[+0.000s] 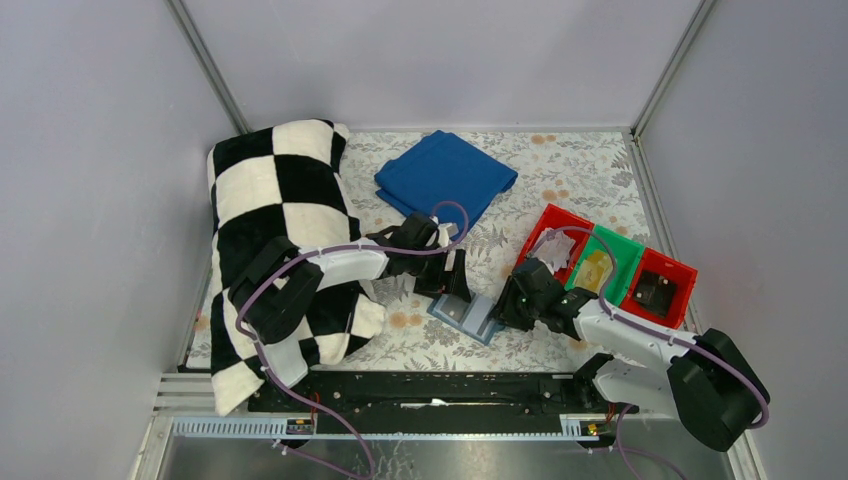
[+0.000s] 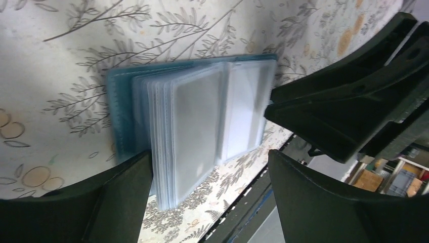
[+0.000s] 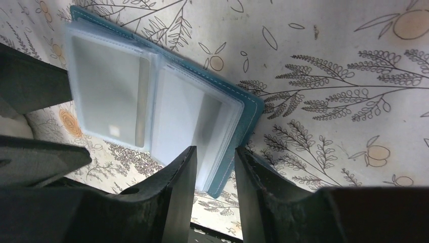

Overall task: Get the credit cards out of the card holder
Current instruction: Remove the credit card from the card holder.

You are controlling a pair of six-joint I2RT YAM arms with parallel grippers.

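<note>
The teal card holder (image 1: 470, 318) lies open on the floral table between my grippers. Its clear sleeves face up in the left wrist view (image 2: 167, 101) and the right wrist view (image 3: 243, 111). A whitish-grey card (image 3: 106, 93) sits in the top sleeve of one page; it also shows in the left wrist view (image 2: 195, 126). My left gripper (image 2: 210, 157) is wide open, straddling the sleeve stack just above it. My right gripper (image 3: 215, 150) stands narrowly open over the holder's other edge, whose corner shows in the gap. Whitish cards (image 1: 560, 245) and yellowish cards (image 1: 595, 268) lie in bins.
A row of bins stands at the right: red (image 1: 548, 218), green (image 1: 625, 250), red (image 1: 668, 285). A folded deep-blue cloth (image 1: 445, 175) lies at the back. A black-and-white checkered cloth (image 1: 280, 200) covers the left. A black rail (image 1: 430, 390) runs along the near edge.
</note>
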